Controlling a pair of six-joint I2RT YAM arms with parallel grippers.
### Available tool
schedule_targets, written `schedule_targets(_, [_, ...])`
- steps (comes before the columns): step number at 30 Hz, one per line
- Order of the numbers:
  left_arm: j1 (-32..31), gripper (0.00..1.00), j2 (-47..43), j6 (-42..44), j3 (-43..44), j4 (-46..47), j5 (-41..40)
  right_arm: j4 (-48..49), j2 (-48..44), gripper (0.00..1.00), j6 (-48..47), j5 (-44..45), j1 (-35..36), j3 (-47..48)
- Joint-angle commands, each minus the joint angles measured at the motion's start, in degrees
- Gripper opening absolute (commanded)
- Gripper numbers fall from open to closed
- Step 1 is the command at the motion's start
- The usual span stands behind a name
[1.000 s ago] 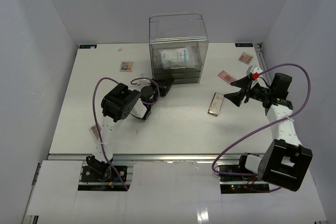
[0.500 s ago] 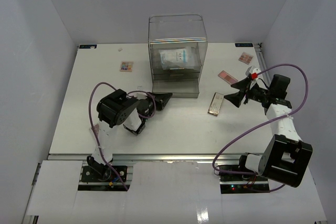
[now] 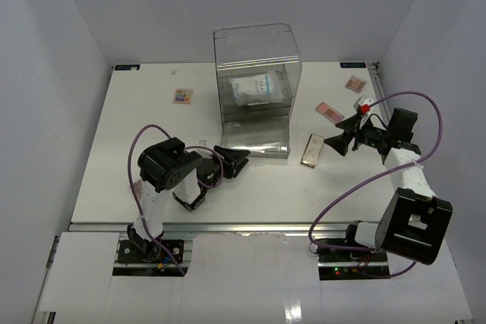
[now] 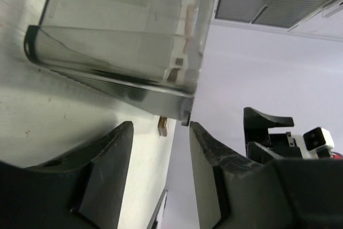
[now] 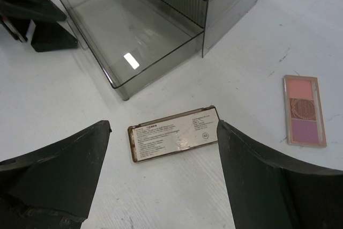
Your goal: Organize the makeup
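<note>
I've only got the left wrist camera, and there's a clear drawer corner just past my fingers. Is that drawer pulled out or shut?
Observer: Pulled out. The top camera shows the bottom drawer sticking out of the box toward the arms, with the open left gripper at its near left corner.
Operator: Anything inside it?
Observer: No, the right wrist camera shows it empty.
Operator: Which makeup is closest?
Observer: A palette lying label side up on the table just right of the drawer, below the open right gripper.
</note>
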Motion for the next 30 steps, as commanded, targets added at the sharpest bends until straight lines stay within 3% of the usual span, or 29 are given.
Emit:
schedule_targets(1, [-0.2,0.85,-0.8,1.0,-3.2,17.2,4.0,-2.3,-1.2,0.90,-2.4,5.4,2.2,-0.6])
schedule_targets(3, [-0.2,0.98,-2.2,1.3,-4.8,18.0,4.1,-2.9,-2.1,0.92,-2.5,7.8,3.8,-0.8])
schedule_targets(12, [-0.2,0.98,-15.3,8.4,-18.2,18.1,6.6,-7.1,-0.2,0.94,5.1,29.1,16.2,2.9])
schedule_targets(14, [-0.2,0.98,-23.9,12.6,-21.4,13.9,6.6,-7.5,2.2,0.95,13.0,36.9,19.4,4.9])
schedule_targets(18, [0.1,0.98,-41.8,21.1,-25.6,-5.3,7.3,-7.3,7.7,0.90,24.9,46.0,21.3,7.2])
schedule_targets(21, [0.4,0.98,-63.4,32.3,-21.7,-35.2,6.3,-5.0,8.9,0.90,34.0,57.1,23.4,5.6])
schedule_targets(23, [0.3,0.98,-78.4,40.4,-13.4,-52.8,0.4,-4.1,9.2,0.90,37.0,59.7,24.6,4.7])
schedule_targets(25, [0.4,0.98,-86.7,50.5,-8.1,-68.2,-8.0,-3.5,10.1,0.90,40.3,61.1,25.4,4.2])
schedule_targets(27, [0.5,0.98,-89.8,58.6,-2.7,-77.9,-13.0,-2.6,10.8,0.90,41.9,61.9,26.1,3.8])
schedule_targets(30, [0.5,0.98,-86.9,64.7,4.0,-83.1,-16.6,-2.0,13.3,0.90,43.2,62.8,26.3,4.6])
